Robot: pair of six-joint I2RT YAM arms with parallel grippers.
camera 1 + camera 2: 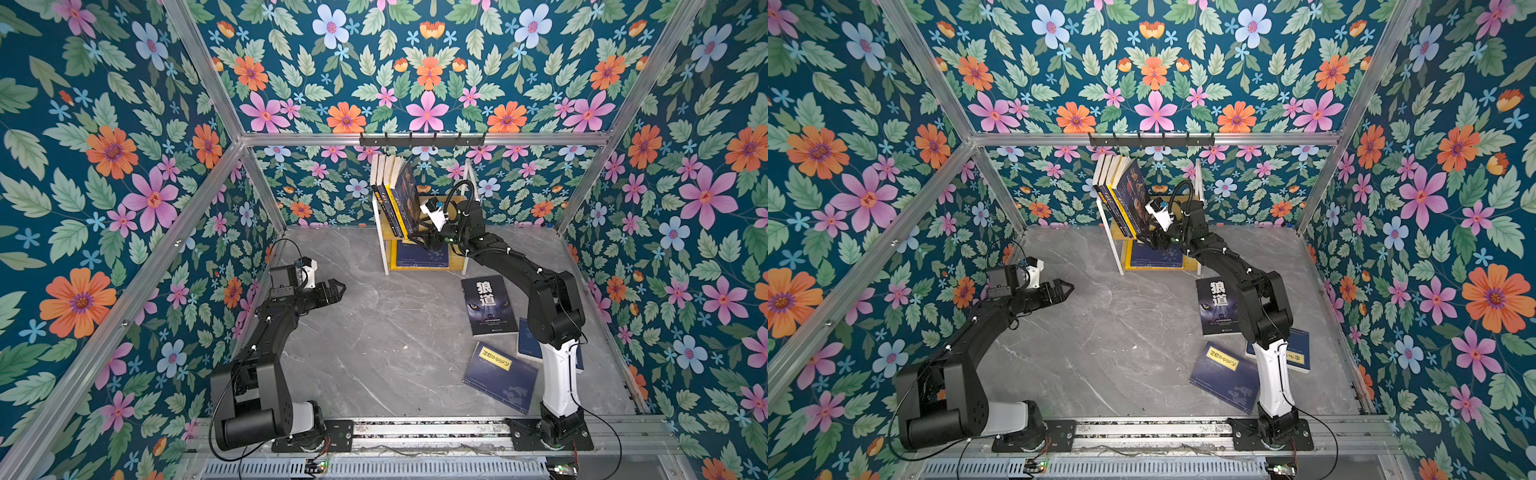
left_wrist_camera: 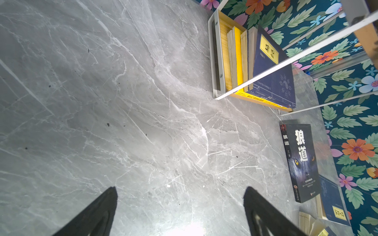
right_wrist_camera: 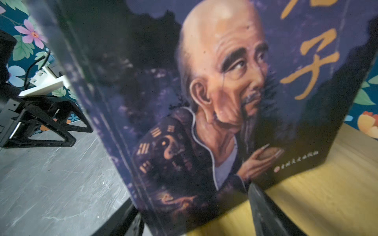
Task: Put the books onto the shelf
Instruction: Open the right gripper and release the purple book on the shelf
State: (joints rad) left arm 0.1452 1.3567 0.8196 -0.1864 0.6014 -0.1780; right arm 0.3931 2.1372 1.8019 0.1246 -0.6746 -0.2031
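Books (image 1: 494, 316) lie partly on the bench (image 1: 374, 332), partly on the shelf (image 1: 379, 232). Nearest, a navy book (image 1: 500, 376) with a yellow label lies flat. Just beyond it a second navy book (image 1: 527, 340) is half hidden by the right arm (image 1: 548, 299), and past that lies the wolf book (image 1: 489, 305). Across the bench, well apart from these, the left hand (image 1: 338, 289) hovers with fingers spread, holding nothing. At the back, the shelf carries a flat stack (image 1: 420, 254) on its lower board and a leaning row (image 1: 386, 183) on the upper one. The old-man book (image 3: 204, 102) is outermost and tilted. The right hand (image 1: 432, 241) straddles its lower corner, one finger on either side, but it is not pinching the book.
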